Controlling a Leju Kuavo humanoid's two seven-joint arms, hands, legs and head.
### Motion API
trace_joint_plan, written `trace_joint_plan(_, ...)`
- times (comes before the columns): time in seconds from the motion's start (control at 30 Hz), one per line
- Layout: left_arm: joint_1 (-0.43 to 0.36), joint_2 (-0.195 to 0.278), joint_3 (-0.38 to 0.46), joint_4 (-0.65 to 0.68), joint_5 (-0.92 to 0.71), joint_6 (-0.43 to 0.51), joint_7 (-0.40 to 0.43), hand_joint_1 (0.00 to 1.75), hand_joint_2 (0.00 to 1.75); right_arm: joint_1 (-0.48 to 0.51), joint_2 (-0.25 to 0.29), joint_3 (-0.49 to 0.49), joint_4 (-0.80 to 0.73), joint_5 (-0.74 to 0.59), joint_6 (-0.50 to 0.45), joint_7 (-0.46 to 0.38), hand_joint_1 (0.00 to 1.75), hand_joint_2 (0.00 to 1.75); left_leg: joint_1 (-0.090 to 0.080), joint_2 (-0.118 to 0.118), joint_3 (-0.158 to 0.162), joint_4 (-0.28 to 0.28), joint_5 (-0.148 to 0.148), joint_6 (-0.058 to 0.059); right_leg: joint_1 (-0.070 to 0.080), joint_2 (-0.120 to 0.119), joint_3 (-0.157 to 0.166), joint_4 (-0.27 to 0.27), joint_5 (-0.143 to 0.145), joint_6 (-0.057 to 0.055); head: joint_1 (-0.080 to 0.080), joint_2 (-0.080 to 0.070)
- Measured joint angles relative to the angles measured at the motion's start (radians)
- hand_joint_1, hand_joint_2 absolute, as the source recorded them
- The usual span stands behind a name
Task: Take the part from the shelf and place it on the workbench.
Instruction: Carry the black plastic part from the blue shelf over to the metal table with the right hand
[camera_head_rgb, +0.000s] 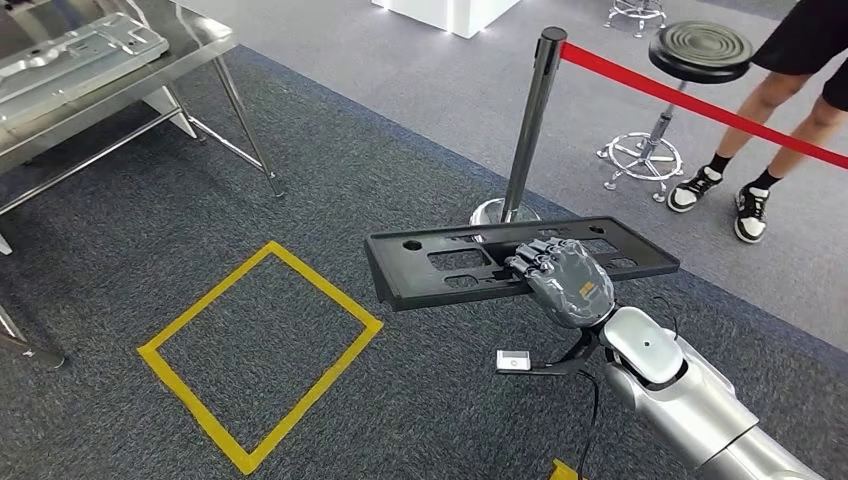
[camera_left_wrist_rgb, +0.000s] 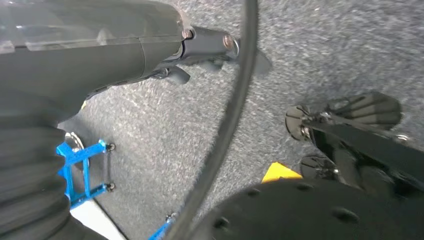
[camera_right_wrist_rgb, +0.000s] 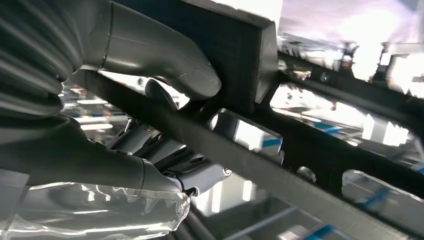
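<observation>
The part is a flat black plate (camera_head_rgb: 440, 262) with several cut-outs. My right hand (camera_head_rgb: 565, 280) grips it at its near edge and holds it level over the carpet. In the right wrist view the thumb (camera_right_wrist_rgb: 165, 55) lies over one face of the black plate (camera_right_wrist_rgb: 300, 150) and the darker fingers (camera_right_wrist_rgb: 165, 155) press the other. The workbench (camera_head_rgb: 100, 115) is a steel table at the far left, with a pressed sheet-metal piece (camera_head_rgb: 70, 55) lying on it. My left hand (camera_left_wrist_rgb: 125, 50) hangs above the carpet with its fingers stretched out and nothing in them.
A yellow tape square (camera_head_rgb: 262, 350) marks the carpet between me and the workbench. A stanchion post (camera_head_rgb: 530, 120) with a red belt (camera_head_rgb: 700, 105) stands just beyond the plate. Behind the belt are a black stool (camera_head_rgb: 700, 50) and a person's legs (camera_head_rgb: 770, 110).
</observation>
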Motion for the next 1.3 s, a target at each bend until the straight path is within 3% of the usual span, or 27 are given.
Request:
trace_joint_plan(0.03, 0.002, 0.0, -0.001, 0.0, 0.002, -0.002, 0.0, 0.0, 1.75, -0.009, 0.001, 0.007, 0.0, -0.002, 0.004, -0.002, 1.75, 1.75, 0.0, 0.002, -0.002, -0.003, 0.015, 0.002, 0.002, -0.012, 0.003, 0.0, -0.003, 0.0, 0.0, 0.0)
trace_joint_plan(0.07, 0.003, 0.0, -0.002, -0.001, 0.003, -0.004, 0.0, 0.0, 1.75, -0.017, 0.001, 0.014, 0.0, -0.003, 0.008, -0.005, 1.75, 1.75, -0.001, 0.006, 0.017, -0.046, 0.046, 0.006, 0.005, -0.023, 0.007, 0.0, -0.006, 0.0, 0.0, 0.0)
trace_joint_plan(0.1, 0.005, 0.0, -0.003, -0.001, 0.005, -0.006, 0.0, 0.0, 1.75, -0.024, 0.002, 0.021, 0.0, -0.005, 0.011, -0.007, 1.75, 1.75, -0.003, 0.016, 0.049, -0.111, 0.083, 0.012, 0.006, -0.034, 0.012, 0.0, -0.01, 0.0, 0.0, 0.0)
trace_joint_plan(0.17, 0.003, 0.002, -0.004, -0.001, 0.007, -0.008, 0.0, 0.0, 1.75, -0.041, 0.003, 0.031, 0.0, -0.009, 0.013, -0.009, 1.75, 1.75, -0.017, 0.059, 0.107, -0.23, 0.124, 0.026, 0.01, -0.056, 0.021, -0.003, -0.016, 0.005, 0.0, 0.0)
trace_joint_plan(0.23, 0.001, 0.005, -0.005, -0.001, 0.007, -0.01, -0.001, 0.0, 1.75, -0.054, 0.004, 0.039, 0.0, -0.013, 0.017, -0.01, 1.75, 1.75, -0.03, 0.078, 0.122, -0.267, 0.123, 0.035, 0.011, -0.077, 0.025, -0.007, -0.02, 0.013, 0.0, 0.0)
trace_joint_plan(0.3, 0.003, 0.007, -0.01, -0.001, 0.008, -0.014, -0.001, 0.0, 1.75, -0.068, 0.01, 0.049, 0.0, -0.016, 0.031, -0.012, 1.75, 1.75, -0.029, 0.056, 0.131, -0.283, 0.129, 0.042, 0.01, -0.093, 0.034, -0.01, -0.024, 0.023, 0.0, 0.0)
trace_joint_plan(0.37, 0.003, 0.008, -0.016, -0.002, 0.009, -0.019, -0.001, 0.0, 1.75, -0.086, 0.018, 0.062, -0.001, -0.019, 0.052, -0.013, 1.75, 1.75, -0.021, 0.035, 0.148, -0.304, 0.136, 0.05, 0.008, -0.056, 0.027, 0.022, -0.046, 0.03, 0.0, 0.0)
trace_joint_plan(0.43, -0.001, 0.009, -0.02, -0.003, 0.01, -0.023, 0.0, 0.0, 1.75, -0.104, 0.022, 0.073, 0.0, -0.021, 0.072, -0.011, 1.75, 1.75, -0.018, 0.013, 0.155, -0.313, 0.14, 0.056, 0.005, -0.001, -0.027, 0.125, -0.094, 0.032, 0.0, 0.0)
trace_joint_plan(0.5, -0.004, 0.009, -0.023, -0.005, 0.011, -0.024, 0.001, 0.0, 1.75, -0.12, 0.028, 0.085, 0.004, -0.022, 0.093, -0.009, 1.75, 1.75, -0.017, -0.011, 0.155, -0.311, 0.139, 0.058, 0.005, 0.015, -0.092, 0.228, -0.124, 0.034, 0.0, 0.0)
trace_joint_plan(0.53, -0.004, 0.01, -0.025, -0.005, 0.011, -0.024, 0.002, 0.0, 1.75, -0.128, 0.033, 0.091, 0.006, -0.022, 0.103, -0.008, 1.75, 1.75, -0.017, -0.024, 0.156, -0.31, 0.138, 0.058, 0.004, 0.017, -0.107, 0.238, -0.111, 0.035, 0.0, 0.0)
trace_joint_plan(0.6, -0.004, 0.011, -0.029, -0.006, 0.015, -0.024, 0.002, 0.0, 1.75, -0.146, 0.05, 0.102, 0.009, -0.022, 0.123, -0.002, 1.75, 1.75, -0.014, -0.051, 0.158, -0.3, 0.131, 0.051, -0.002, 0.028, -0.085, 0.155, -0.033, 0.038, 0.0, 0.0)
trace_joint_plan(0.67, -0.003, 0.015, -0.033, -0.007, 0.021, -0.026, 0.001, 0.0, 1.75, -0.167, 0.069, 0.113, 0.011, -0.018, 0.146, 0.011, 1.75, 1.75, -0.012, -0.075, 0.152, -0.285, 0.122, 0.04, -0.009, 0.069, -0.041, 0.044, 0.02, 0.04, 0.0, 0.0)
trace_joint_plan(0.73, -0.002, 0.023, -0.037, -0.008, 0.027, -0.03, -0.002, 0.0, 1.75, -0.181, 0.092, 0.129, 0.014, -0.004, 0.171, 0.028, 1.75, 1.75, -0.008, -0.095, 0.141, -0.276, 0.119, 0.029, -0.009, 0.094, -0.025, 0.006, 0.017, 0.033, 0.0, 0.0)
trace_joint_plan(0.8, 0.004, 0.031, -0.04, -0.007, 0.032, -0.038, -0.006, 0.0, 1.75, -0.192, 0.12, 0.15, 0.017, 0.011, 0.193, 0.044, 1.75, 1.75, -0.003, -0.111, 0.135, -0.278, 0.121, 0.018, -0.004, 0.079, -0.021, -0.001, 0.017, 0.021, 0.0, 0.0)
trace_joint_plan(0.83, 0.008, 0.035, -0.042, -0.007, 0.033, -0.042, -0.008, 0.0, 1.75, -0.198, 0.136, 0.161, 0.019, 0.016, 0.2, 0.05, 1.75, 1.75, -0.002, -0.101, 0.132, -0.274, 0.118, 0.012, -0.004, 0.068, -0.018, -0.005, 0.018, 0.013, 0.0, 0.0)
trace_joint_plan(0.9, 0.009, 0.041, -0.043, -0.007, 0.036, -0.045, -0.01, 0.0, 1.75, -0.214, 0.165, 0.179, 0.021, 0.021, 0.211, 0.058, 1.75, 1.75, -0.003, -0.052, 0.106, -0.218, 0.088, 0.0, -0.005, 0.049, -0.009, -0.012, 0.018, 0.001, 0.0, 0.0)
trace_joint_plan(0.97, 0.006, 0.046, -0.045, -0.007, 0.039, -0.045, -0.01, 0.0, 1.75, -0.229, 0.184, 0.195, 0.025, 0.021, 0.222, 0.065, 1.75, 1.75, -0.001, -0.008, 0.041, -0.097, 0.035, -0.008, -0.001, 0.026, -0.003, -0.014, 0.014, -0.007, 0.0, 0.0)
trace_joint_plan(1.03, 0.006, 0.049, -0.045, -0.007, 0.041, -0.045, -0.01, 0.0, 1.75, -0.239, 0.195, 0.209, 0.032, 0.02, 0.227, 0.066, 1.75, 1.75, 0.003, 0.004, -0.012, -0.009, 0.018, -0.011, 0.003, -0.001, 0.003, -0.014, 0.007, -0.009, 0.0, 0.0)
trace_joint_plan(1.07, 0.008, 0.05, -0.045, -0.007, 0.042, -0.045, -0.011, 0.0, 1.75, -0.242, 0.2, 0.216, 0.037, 0.018, 0.227, 0.065, 1.75, 1.75, 0.003, 0.007, -0.013, -0.018, 0.036, -0.01, 0.004, -0.014, 0.006, -0.014, 0.004, -0.009, 0.0, 0.0)
trace_joint_plan(1.1, 0.009, 0.05, -0.046, -0.007, 0.042, -0.045, -0.011, 0.0, 1.75, -0.246, 0.204, 0.222, 0.04, 0.017, 0.227, 0.063, 1.75, 1.75, 0.003, 0.012, 0.007, -0.064, 0.07, -0.007, 0.005, -0.026, 0.011, -0.014, 0.0, -0.008, 0.0, 0.0)
trace_joint_plan(1.17, 0.011, 0.052, -0.046, -0.007, 0.042, -0.045, -0.012, 0.0, 1.75, -0.255, 0.211, 0.231, 0.044, 0.013, 0.228, 0.06, 1.75, 1.75, -0.004, 0.045, 0.074, -0.203, 0.133, 0.004, 0.009, -0.047, 0.022, -0.015, -0.009, -0.005, 0.0, 0.0)
trace_joint_plan(1.23, 0.011, 0.053, -0.046, -0.007, 0.042, -0.045, -0.012, 0.0, 1.75, -0.265, 0.214, 0.236, 0.044, 0.009, 0.232, 0.06, 1.75, 1.75, -0.014, 0.069, 0.109, -0.276, 0.15, 0.015, 0.013, -0.065, 0.028, -0.017, -0.015, 0.003, 0.0, 0.0)
trace_joint_plan(1.3, 0.012, 0.054, -0.046, -0.007, 0.042, -0.044, -0.012, 0.0, 1.75, -0.272, 0.217, 0.24, 0.044, 0.006, 0.241, 0.061, 1.75, 1.75, -0.019, 0.055, 0.111, -0.283, 0.147, 0.023, 0.015, -0.083, 0.035, -0.023, -0.018, 0.013, 0.0, 0.0)
